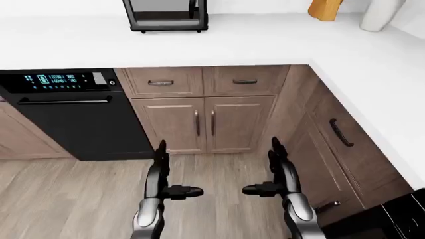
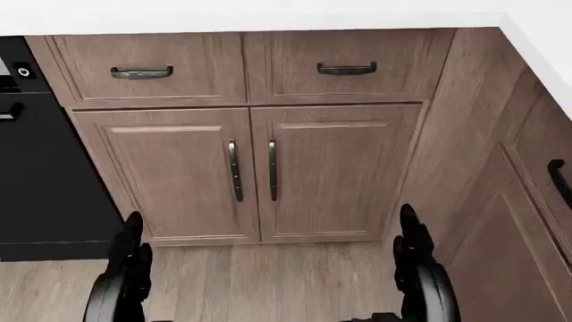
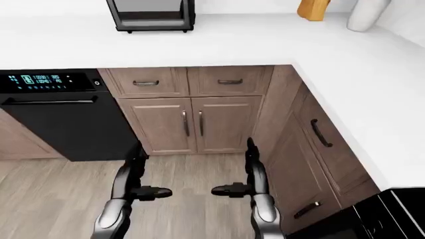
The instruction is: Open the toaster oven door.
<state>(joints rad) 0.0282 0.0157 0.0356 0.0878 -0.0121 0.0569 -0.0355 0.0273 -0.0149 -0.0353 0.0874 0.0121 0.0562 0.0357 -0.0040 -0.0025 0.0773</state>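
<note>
The toaster oven (image 1: 166, 16) stands on the white counter (image 1: 219, 42) at the top of the left-eye view; only its lower part shows, a dark box with its door shut. My left hand (image 1: 165, 172) and right hand (image 1: 271, 169) hang low over the wood floor, far below the oven. Both hands are open, fingers upright, thumbs pointing inward, holding nothing. In the head view only the fingers (image 2: 132, 258) of the left hand and the fingers (image 2: 411, 248) of the right hand show, before the cabinet doors.
Wooden cabinets (image 1: 206, 122) with drawers sit under the counter. A black dishwasher (image 1: 73, 114) is at the left. The counter turns a corner and runs down the right side (image 1: 385, 94). A wooden block (image 1: 324, 8) and a white vessel (image 1: 380, 14) stand top right.
</note>
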